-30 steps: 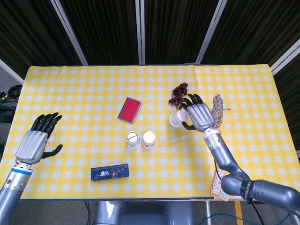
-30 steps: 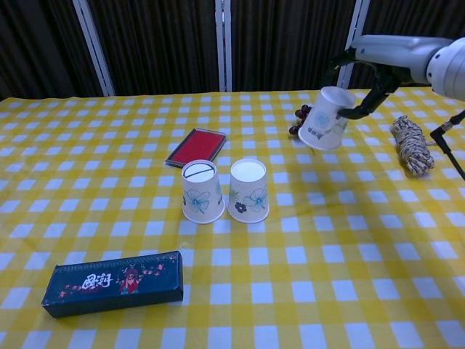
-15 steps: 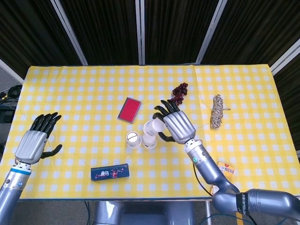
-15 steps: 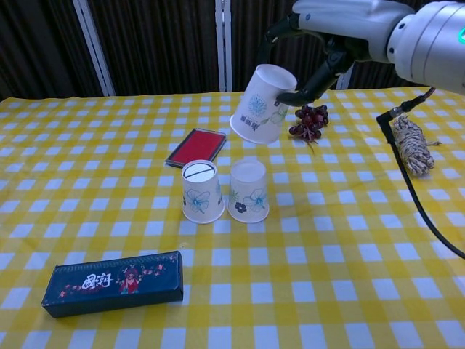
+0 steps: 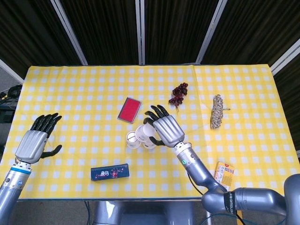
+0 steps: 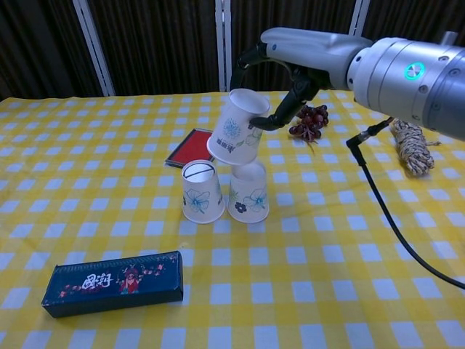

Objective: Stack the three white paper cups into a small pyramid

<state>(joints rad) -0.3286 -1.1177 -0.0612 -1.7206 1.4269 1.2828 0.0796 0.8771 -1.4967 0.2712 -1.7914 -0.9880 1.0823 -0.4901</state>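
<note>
Overhead, the right hand [image 5: 165,131] leaves in view much of the tilted white floral-print paper cup [image 6: 237,136] it grips; both views show that cup above the two upside-down white paper cups [image 6: 225,192] standing side by side on the yellow checked tablecloth [image 6: 327,240]. Whether it touches them is unclear. The left hand [image 5: 35,143], seen only from the head camera, holds nothing, fingers apart, near the table's left edge.

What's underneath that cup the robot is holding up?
Two upside-down paper cups stand side by side on the checked tablecloth below the tilted cup in the right hand. Whether it already touches them is unclear.
</note>
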